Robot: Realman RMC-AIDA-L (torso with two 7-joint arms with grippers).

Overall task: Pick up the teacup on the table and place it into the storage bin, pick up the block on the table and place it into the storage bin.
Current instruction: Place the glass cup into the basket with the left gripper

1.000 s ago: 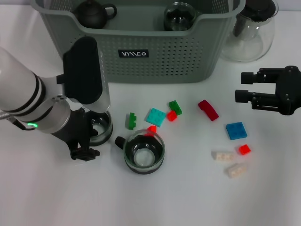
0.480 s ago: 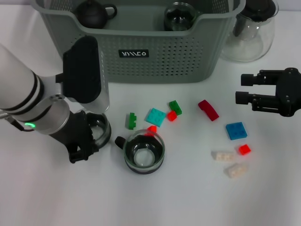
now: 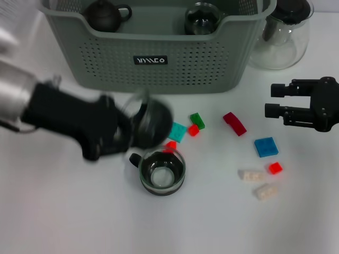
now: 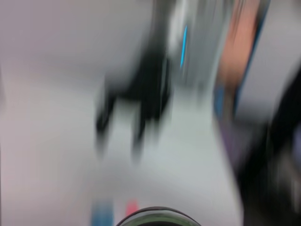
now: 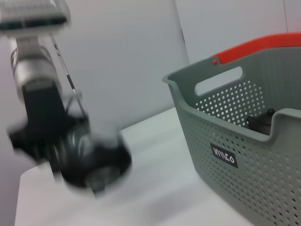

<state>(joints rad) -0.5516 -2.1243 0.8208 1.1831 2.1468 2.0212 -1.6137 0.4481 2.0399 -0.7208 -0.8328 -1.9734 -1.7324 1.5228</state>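
Teacup (image 3: 151, 123) lifted off the bench (image 3: 63, 211) in the left pincer (image 3: 124, 129), heavily motion-blurred, at about 12 o'clock from the second teacup (image 3: 162, 172).
Left pincer looks clamped on the blurred teacup, just in front of the storage bin (image 3: 159, 58); the exact finger hold is too smeared to tell. Second glass teacup stands on the bench below it, upright. Bin holds a dark teapot (image 3: 106, 15) and a glass cup (image 3: 202, 20). Right pincer (image 3: 273, 100) hovers at 3 o'clock, fingers apart, holding nothing. Blocks lie scattered between the two arms: teal block (image 3: 175, 131), green block (image 3: 197, 119), dark red block (image 3: 234, 123), blue block (image 3: 266, 146). Glass pitcher (image 3: 283, 34) beside the bin at 3 o'clock.
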